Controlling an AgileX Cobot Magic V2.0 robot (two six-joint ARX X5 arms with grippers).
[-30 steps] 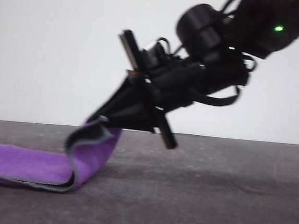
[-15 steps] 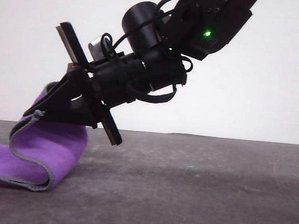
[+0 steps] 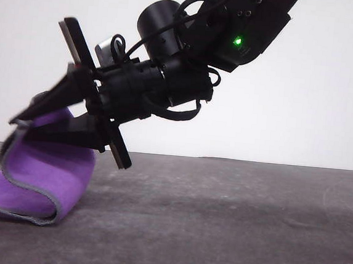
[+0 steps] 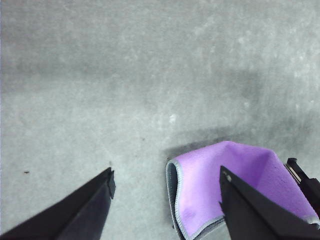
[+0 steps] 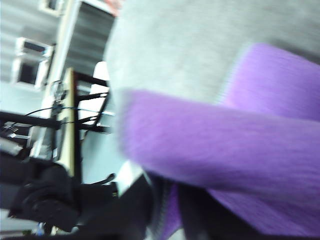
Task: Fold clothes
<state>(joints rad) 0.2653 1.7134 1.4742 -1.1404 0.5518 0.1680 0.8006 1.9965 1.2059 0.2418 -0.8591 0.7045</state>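
The clothes (image 3: 49, 170) are one small thick cloth lying at the table's left, purple face outward, grey edging showing. Its right half is lifted and curled leftward over the flat half. My right gripper (image 3: 19, 127) reaches down from the upper right to that lifted edge. Its jaws stand slightly apart, with purple cloth showing between them. In the blurred right wrist view the cloth (image 5: 225, 145) drapes across just past the dark fingers (image 5: 132, 212). My left gripper (image 4: 166, 172) hovers open over the table, the folded cloth (image 4: 210, 185) beside its right-hand finger.
The grey table (image 3: 230, 223) stretches bare to the right of the cloth, with a white wall behind. A black part of the right gripper (image 4: 302, 177) pokes in at the edge of the left wrist view.
The right gripper has carried the cloth's lifted edge leftward over the flat half, tightening the curl. A gap has opened between its fingers, which were pressed together before.
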